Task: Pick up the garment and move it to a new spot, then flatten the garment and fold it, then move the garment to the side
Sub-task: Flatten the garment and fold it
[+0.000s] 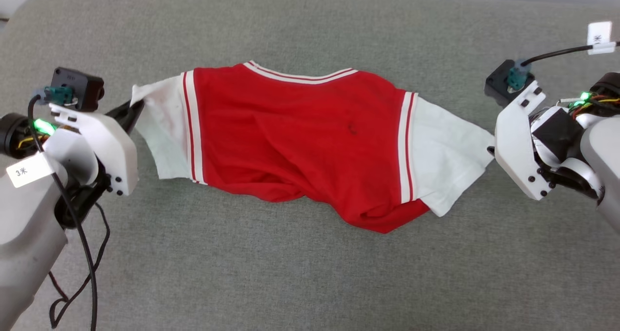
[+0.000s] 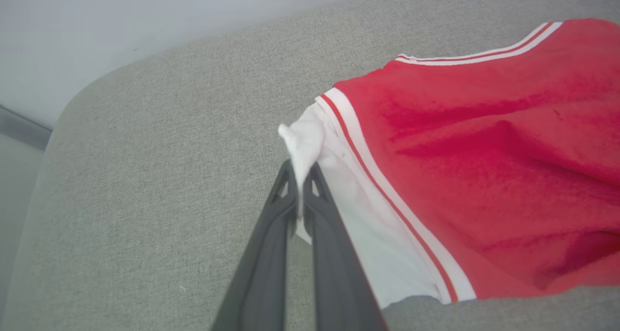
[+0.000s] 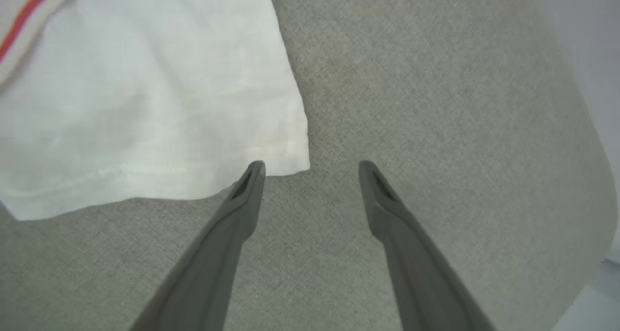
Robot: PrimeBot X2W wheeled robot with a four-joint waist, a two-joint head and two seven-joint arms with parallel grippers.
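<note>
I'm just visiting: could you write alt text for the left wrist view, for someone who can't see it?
The left gripper, with two long dark fingers, is pinched shut on a corner of the white sleeve of the garment. The garment, red with white-and-red striped trim, lies rumpled on a grey fabric surface, a pale wall beyond.

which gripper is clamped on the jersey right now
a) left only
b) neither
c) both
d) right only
a: the left gripper is shut on the tip of a white sleeve of the red jersey, while the right gripper stands open, fingers apart at the corner of the other sleeve.
</note>
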